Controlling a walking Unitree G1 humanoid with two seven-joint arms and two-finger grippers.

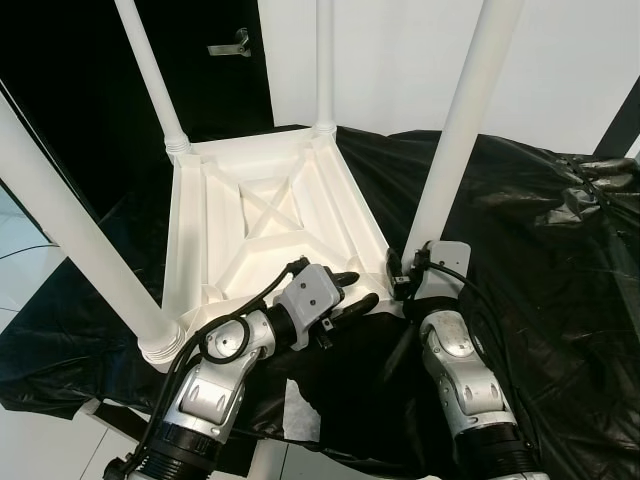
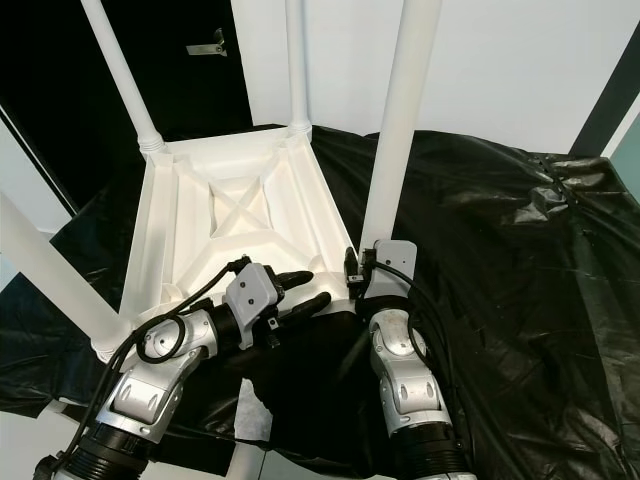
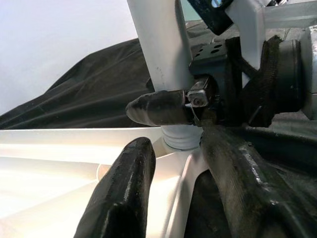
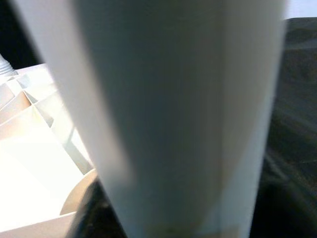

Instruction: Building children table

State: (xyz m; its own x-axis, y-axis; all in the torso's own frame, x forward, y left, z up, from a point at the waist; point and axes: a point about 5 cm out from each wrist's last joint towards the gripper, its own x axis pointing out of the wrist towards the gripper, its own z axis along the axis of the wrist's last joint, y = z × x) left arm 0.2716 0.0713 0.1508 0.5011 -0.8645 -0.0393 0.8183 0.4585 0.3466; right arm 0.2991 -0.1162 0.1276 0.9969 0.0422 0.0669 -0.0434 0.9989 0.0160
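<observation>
Crinkled glossy black sheeting [image 1: 540,250] drapes the work surface, with a plain white wall behind and a dark doorway to the robot's left. On the sheeting lies the white plastic table [image 1: 260,225], upside down, its ribbed underside moulded with a crossed brace, four smooth tapering round legs standing up from ringed corner sockets. The near right leg [image 1: 455,130] rises beside the right gripper [image 3: 163,106], which sits at its base; one black finger lies against the leg, though I cannot tell how its claw stands. The left gripper [image 1: 345,292] reaches across the table's near edge towards that corner, its two matte black fingers [image 3: 121,191] spread apart, holding nothing
</observation>
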